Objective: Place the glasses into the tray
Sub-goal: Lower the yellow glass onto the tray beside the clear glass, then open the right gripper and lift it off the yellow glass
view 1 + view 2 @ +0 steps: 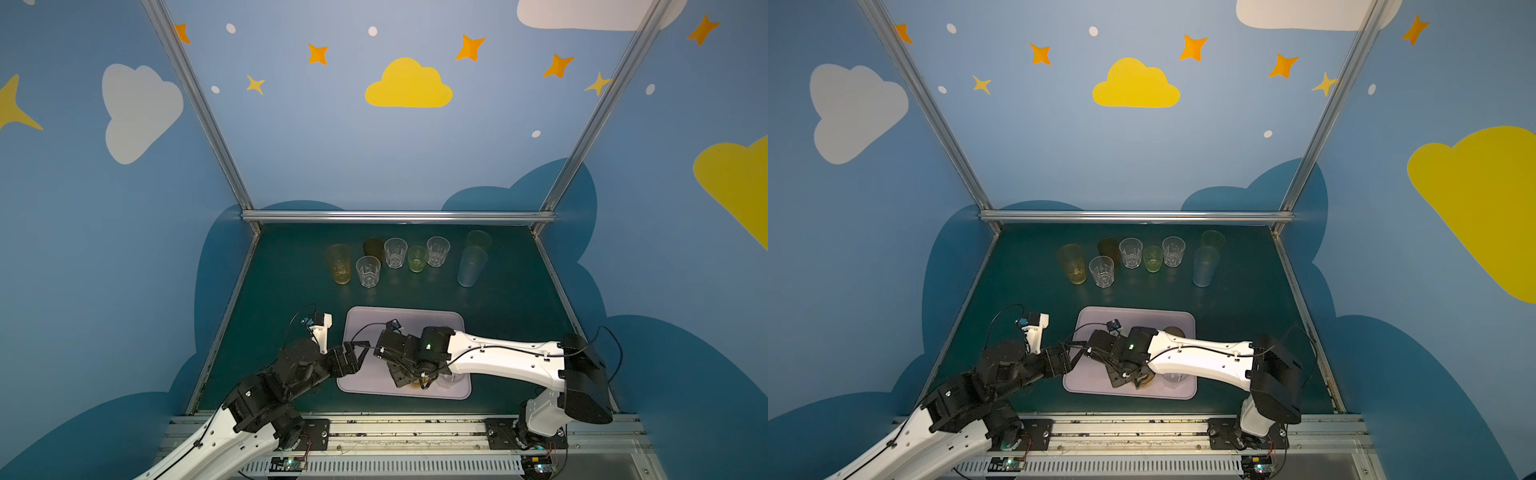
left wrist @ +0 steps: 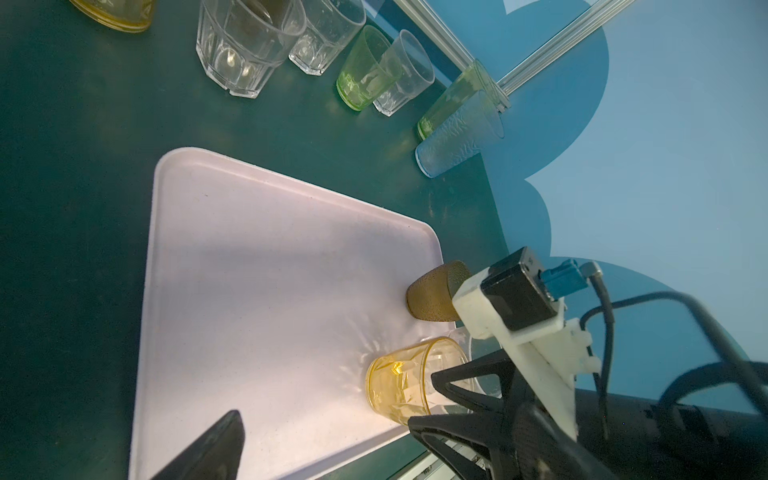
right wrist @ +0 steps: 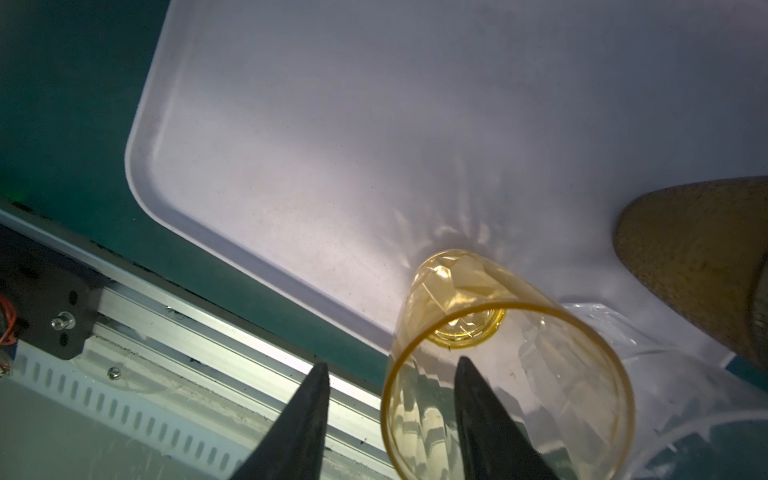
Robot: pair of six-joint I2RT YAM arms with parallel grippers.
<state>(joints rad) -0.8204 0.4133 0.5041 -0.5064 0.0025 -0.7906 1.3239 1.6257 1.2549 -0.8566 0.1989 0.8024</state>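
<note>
Tray [image 1: 415, 316] lies at 6 o'clock on the bench [image 1: 291, 299], close in to you, and three glasses are on it. The amber tumbler [image 2: 399, 382] stands upright hard by the tray's 6 o'clock rim, with your right gripper [image 3: 390, 362] right on top of it. Check the right wrist view: the fingers are apart, one outside the glass and the other at its mouth. The wall runs between them and neither presses on it, so nothing is clamped.

Just beside it, toward the 5 o'clock corner, sits a clear tumbler [image 1: 451, 379]. At the tray's 2 o'clock is a brown textured tumbler [image 2: 432, 297].

Your left gripper [image 1: 361, 354] hovers at the tray's 9 o'clock rim, jaws spread wide and empty.

Over at 12 o'clock on the bench, eight glasses stand off the tray. From 10 round to 2 o'clock:
- tall yellow glass [image 1: 338, 264]
- short brown glass [image 1: 372, 248]
- near clear glass [image 1: 368, 271]
- middle clear glass [image 1: 395, 252]
- short green glass [image 1: 417, 258]
- far clear glass [image 1: 437, 251]
- pale blue glass [image 1: 471, 266]
- tall green glass [image 1: 478, 240], just behind the pale blue glass
</note>
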